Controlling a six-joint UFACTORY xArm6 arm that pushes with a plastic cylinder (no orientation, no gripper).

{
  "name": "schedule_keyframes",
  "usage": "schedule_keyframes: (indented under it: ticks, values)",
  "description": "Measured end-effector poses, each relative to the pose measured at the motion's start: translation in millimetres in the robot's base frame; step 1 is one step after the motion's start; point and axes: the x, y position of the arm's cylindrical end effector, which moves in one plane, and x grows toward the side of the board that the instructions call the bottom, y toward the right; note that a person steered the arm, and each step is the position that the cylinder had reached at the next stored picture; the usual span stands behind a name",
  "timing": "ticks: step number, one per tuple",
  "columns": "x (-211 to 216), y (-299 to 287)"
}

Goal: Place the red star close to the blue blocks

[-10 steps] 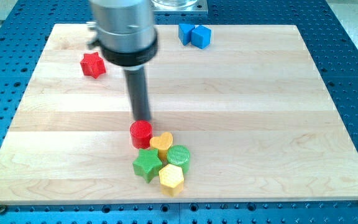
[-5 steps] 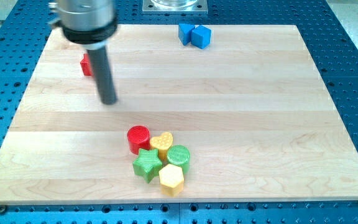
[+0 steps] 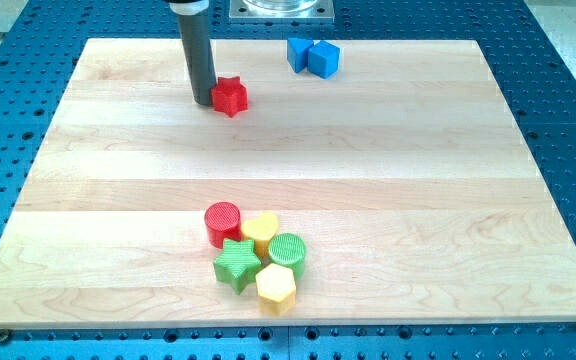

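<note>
The red star [image 3: 230,96] lies on the wooden board [image 3: 388,180] near the view's top, left of centre. My tip [image 3: 201,102] rests on the board right against the star's left side. Two blue blocks sit together at the view's top: a blue triangular block [image 3: 298,52] and a blue cube [image 3: 323,58] touching its right side. The red star is a short way to the left of and below them.
A cluster sits at the view's bottom centre: a red cylinder [image 3: 224,223], a yellow heart [image 3: 261,230], a green cylinder [image 3: 288,250], a green star [image 3: 236,264] and a yellow hexagon [image 3: 276,287]. A metal base [image 3: 280,10] stands beyond the board's top edge.
My tip swung from the red cylinder to the left of the red star, then pushed the star rightward toward the blue blocks. The red cylinder shifted slightly toward the view's bottom; the rest of the cluster has not moved.
</note>
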Motion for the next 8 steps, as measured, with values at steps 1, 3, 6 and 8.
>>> schedule_keyframes:
  ticks: [1,3,6,8]
  values:
    - [7,-47]
    - [21,-49]
    - [23,51]
    - [13,81]
